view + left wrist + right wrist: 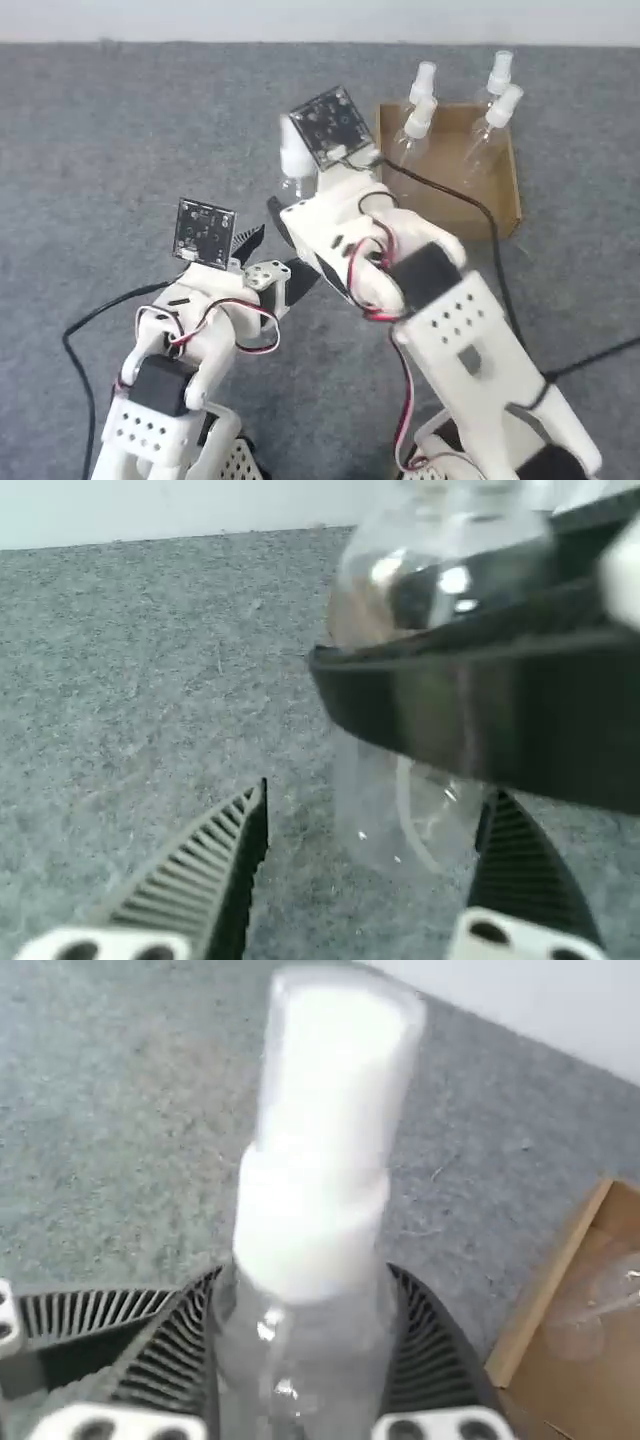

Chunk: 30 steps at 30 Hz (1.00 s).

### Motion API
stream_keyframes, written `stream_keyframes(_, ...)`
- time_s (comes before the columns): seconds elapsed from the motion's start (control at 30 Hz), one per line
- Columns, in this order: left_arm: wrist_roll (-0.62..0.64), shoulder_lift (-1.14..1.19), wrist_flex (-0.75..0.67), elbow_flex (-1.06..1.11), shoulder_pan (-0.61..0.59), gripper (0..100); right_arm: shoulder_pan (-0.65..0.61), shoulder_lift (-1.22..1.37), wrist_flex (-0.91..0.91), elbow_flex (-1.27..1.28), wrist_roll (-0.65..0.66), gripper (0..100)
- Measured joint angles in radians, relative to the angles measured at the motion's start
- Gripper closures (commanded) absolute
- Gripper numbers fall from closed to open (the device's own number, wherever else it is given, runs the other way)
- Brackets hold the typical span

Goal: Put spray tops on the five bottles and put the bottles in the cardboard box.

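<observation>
The right gripper (305,1300) is clamped on a clear bottle (280,1380), just under its white spray top (320,1150). The left gripper (378,805) is spread wide, with the bottle's base just ahead. Beyond, the cardboard box (505,205) holds four capped bottles (418,125).

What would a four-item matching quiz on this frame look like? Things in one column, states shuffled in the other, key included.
Things
1. left gripper
2. right gripper
3. cardboard box
4. held bottle

States
a. wears a spray top, outside the box
b. shut on a bottle
c. open
d. four capped bottles stand inside

Pairs: 1-c, 2-b, 3-d, 4-a
</observation>
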Motion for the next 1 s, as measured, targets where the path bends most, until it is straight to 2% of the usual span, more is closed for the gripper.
stream_keyframes(0.3, -0.002, 0.011, -0.002, 0.029, 0.005, 70, 0.071, -0.086, 0.106, -0.021, 0.063, 99.4)
stream_keyframes(0.47, -0.002, 0.011, -0.006, 0.029, -0.003, 70, 0.212, -0.087, 0.127, -0.021, 0.071, 99.4)
stream_keyframes(0.6, -0.002, 0.011, -0.006, 0.029, -0.003, 70, 0.377, -0.078, 0.127, -0.021, 0.176, 99.4)
stream_keyframes(0.73, -0.002, 0.011, -0.006, 0.049, -0.003, 70, 0.529, -0.015, 0.127, -0.021, 0.221, 99.3)
stream_keyframes(0.87, -0.002, 0.011, -0.006, 0.052, -0.018, 76, 0.612, 0.077, 0.078, -0.021, 0.224, 99.3)
stream_keyframes(1.0, -0.002, 0.011, -0.006, 0.052, -0.083, 83, 0.660, 0.152, 0.006, -0.021, 0.226, 99.3)
